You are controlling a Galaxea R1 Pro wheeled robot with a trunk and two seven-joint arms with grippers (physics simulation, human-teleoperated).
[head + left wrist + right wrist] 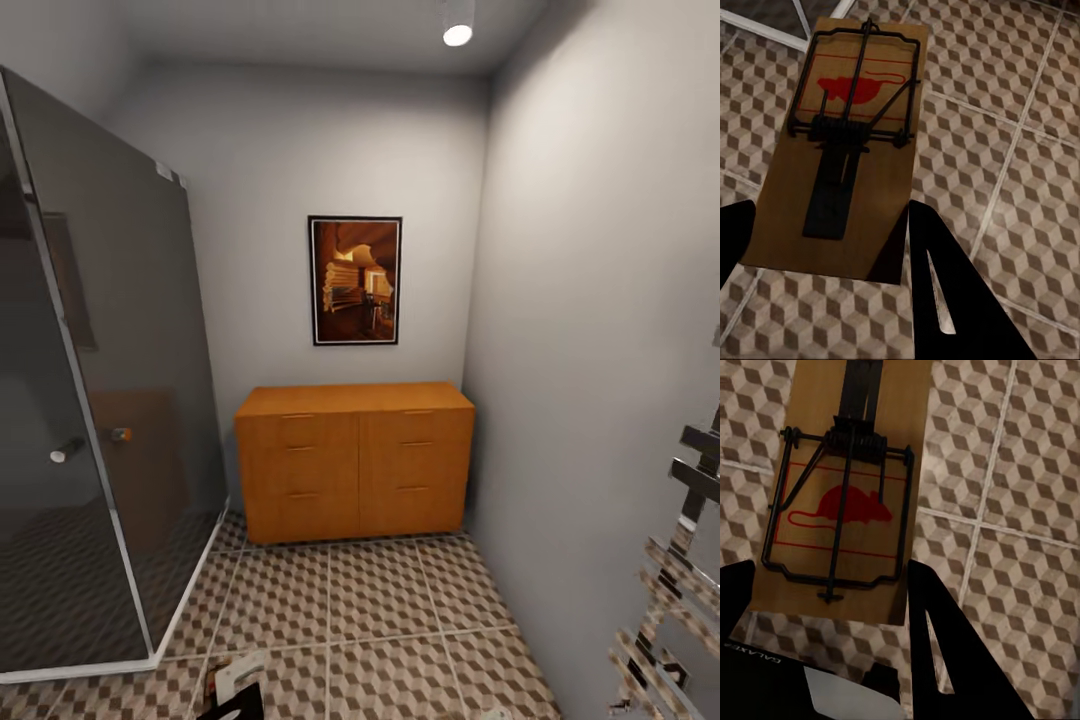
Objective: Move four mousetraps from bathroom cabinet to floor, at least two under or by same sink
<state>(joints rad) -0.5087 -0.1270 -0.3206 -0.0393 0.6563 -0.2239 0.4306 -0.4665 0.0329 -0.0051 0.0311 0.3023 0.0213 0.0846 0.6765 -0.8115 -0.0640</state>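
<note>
Each gripper pinches one flat tan wooden mousetrap: left gripper (825, 247) its mousetrap (840, 150), right gripper (825, 600) another mousetrap (844, 487), above the cube-patterned tiled bathroom floor (380, 610). The orange-brown wooden cabinet (355, 460) stands shut ahead; placing seemingly remains.

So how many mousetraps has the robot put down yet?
None can be seen lying on the bathroom floor. In hand: the left gripper is shut on a mousetrap, and the right gripper is shut on a second mousetrap, both over the tiles. The cabinet has all its drawers closed. Left: set these two down by the sink, then place the other two.
</note>
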